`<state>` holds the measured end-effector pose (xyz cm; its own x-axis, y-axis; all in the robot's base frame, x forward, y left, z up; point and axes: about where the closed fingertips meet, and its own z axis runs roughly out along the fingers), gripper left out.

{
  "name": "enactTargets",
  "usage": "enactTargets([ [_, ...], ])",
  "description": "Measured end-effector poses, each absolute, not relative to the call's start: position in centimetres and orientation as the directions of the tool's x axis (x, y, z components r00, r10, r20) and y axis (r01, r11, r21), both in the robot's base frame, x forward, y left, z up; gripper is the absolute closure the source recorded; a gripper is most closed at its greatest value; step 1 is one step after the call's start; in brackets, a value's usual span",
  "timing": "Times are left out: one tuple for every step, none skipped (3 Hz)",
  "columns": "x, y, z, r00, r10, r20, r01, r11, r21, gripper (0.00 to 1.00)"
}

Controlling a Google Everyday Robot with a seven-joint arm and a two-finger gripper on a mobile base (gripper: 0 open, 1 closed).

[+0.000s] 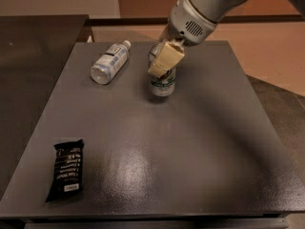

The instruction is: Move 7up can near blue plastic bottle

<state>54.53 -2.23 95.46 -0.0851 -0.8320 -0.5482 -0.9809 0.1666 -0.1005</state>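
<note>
Gripper (161,65) clamped on upright 7up can (163,84); blue plastic bottle (109,62) lies near, camera-left of gripper

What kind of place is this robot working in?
Probably an office or lab test spot: a plain dark table, a plastic bottle and snack bar, and the robot's hand gripping a 7up can near the bottle.

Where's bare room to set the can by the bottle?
Bare strip between the clear bluish plastic bottle and silver 7up can, gripped by the pincer at far centre. Right half of dark table open; black snack wrapper sits front-left.
</note>
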Motion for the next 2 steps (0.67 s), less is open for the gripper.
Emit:
enactTargets([
  [58.3,-0.3,95.3,-0.144,-0.811,-0.566,-0.966,0.24,-0.097,1.0],
  [61.8,1.2,94.7,-0.189,-0.797,-0.574,-0.94,0.316,-0.128,1.0],
])
